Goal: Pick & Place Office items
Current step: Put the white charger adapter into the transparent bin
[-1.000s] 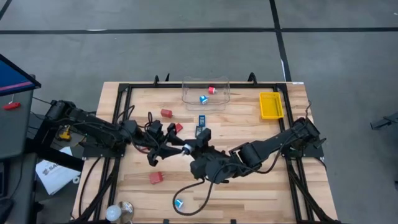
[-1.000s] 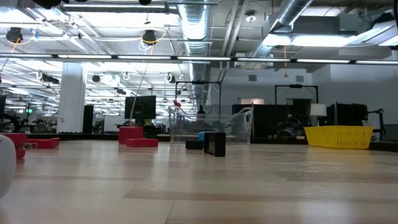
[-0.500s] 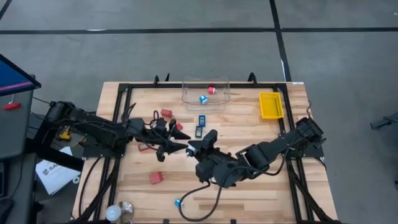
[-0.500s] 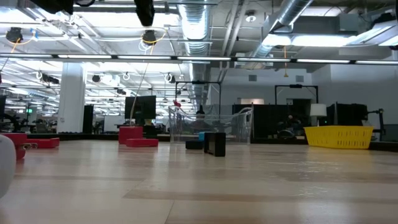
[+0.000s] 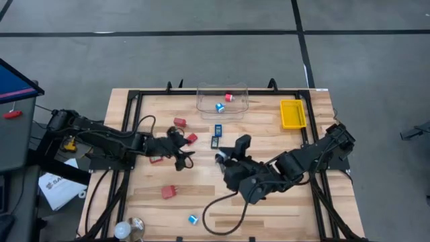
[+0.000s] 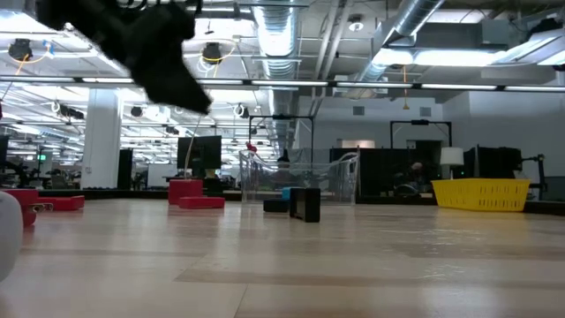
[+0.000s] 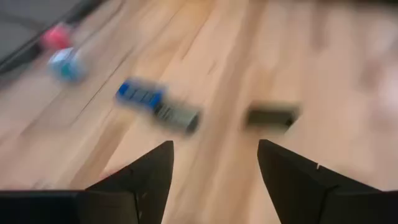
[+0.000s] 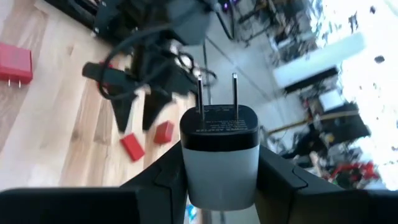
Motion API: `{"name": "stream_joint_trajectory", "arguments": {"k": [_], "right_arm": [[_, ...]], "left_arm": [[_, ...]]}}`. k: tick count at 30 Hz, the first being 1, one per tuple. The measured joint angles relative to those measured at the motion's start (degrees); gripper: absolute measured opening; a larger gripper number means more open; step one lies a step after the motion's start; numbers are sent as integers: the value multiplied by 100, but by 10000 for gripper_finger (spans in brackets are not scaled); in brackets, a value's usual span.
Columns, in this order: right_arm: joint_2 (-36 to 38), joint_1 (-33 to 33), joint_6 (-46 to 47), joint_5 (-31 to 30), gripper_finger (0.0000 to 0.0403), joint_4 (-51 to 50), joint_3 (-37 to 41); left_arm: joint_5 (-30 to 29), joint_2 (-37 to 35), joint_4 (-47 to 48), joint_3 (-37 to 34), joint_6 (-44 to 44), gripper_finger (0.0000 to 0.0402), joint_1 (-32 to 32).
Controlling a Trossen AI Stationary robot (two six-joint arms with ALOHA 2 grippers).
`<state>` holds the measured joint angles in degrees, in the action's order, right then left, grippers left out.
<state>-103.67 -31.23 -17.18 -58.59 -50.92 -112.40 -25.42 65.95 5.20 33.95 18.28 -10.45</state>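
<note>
Right end effector is clamped on a white plug adapter, black prong face and two metal prongs pointing away from the wrist; in the high view this end effector sits mid-counter, just below the two flat blue-black rectangles. Left end effector is at centre-left, fingers apart and holding nothing, raised over bare wood; its wrist view looks onto a blue-and-dark rectangle and a dark stick-like piece lying beside it, both blurred. Wooden counter carries the rest: blue rectangle with a darker rectangle just beside it, both between the tub and the right end effector; red block and a second red block near the left arm; another red piece partly hidden by the left arm; red block at lower left, well apart from the others; small blue-and-white piece near the front edge. Clear tub at the far edge holds a red piece and a blue-and-white piece. Yellow tray at far right. White bulb at the front-left corner. Low view shows a dark arm part blurred at upper left; can't tell which arm.
</note>
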Motion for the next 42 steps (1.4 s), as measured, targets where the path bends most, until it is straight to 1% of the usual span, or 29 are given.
{"name": "stream_joint_trajectory", "arguments": {"k": [2,4,6,9,11,15,17,20,24,26,30,34,37,42], "right_arm": [[39,36,340,2,128,-284,0],[64,71,701,1,128,-647,0],[78,158,1054,3,127,-970,2],[86,375,1572,2,127,-1393,5],[91,591,1845,2,127,-1557,9],[127,1142,2018,38,127,-1878,12],[153,1493,2002,213,127,-1877,11],[208,2117,1989,817,127,-1854,13],[311,3091,1904,2030,127,-1414,26],[333,3554,1834,2618,127,-994,22],[329,4416,1794,3661,127,-485,24],[239,5207,2213,4638,127,-330,20],[98,5636,2678,5004,127,-418,33],[-273,5935,3047,5252,127,-345,20]], "left_arm": [[-265,0,550,0,141,226,-65],[-313,17,1080,0,267,223,-88],[-314,20,1384,0,392,220,-104],[-347,20,1383,0,452,220,-103],[-513,20,1210,0,438,221,-103],[-726,20,918,0,338,226,-103],[-792,20,861,0,313,227,-103],[-1044,20,872,0,302,227,-103],[-1237,20,880,0,315,228,-106],[-1284,19,854,-19,315,227,-106],[-1319,-4,434,-420,314,227,-106],[-1310,-8,58,-862,488,227,-106],[-1304,-33,-87,-1077,621,228,-105],[-1322,-35,-266,-1156,623,230,-88]]}}
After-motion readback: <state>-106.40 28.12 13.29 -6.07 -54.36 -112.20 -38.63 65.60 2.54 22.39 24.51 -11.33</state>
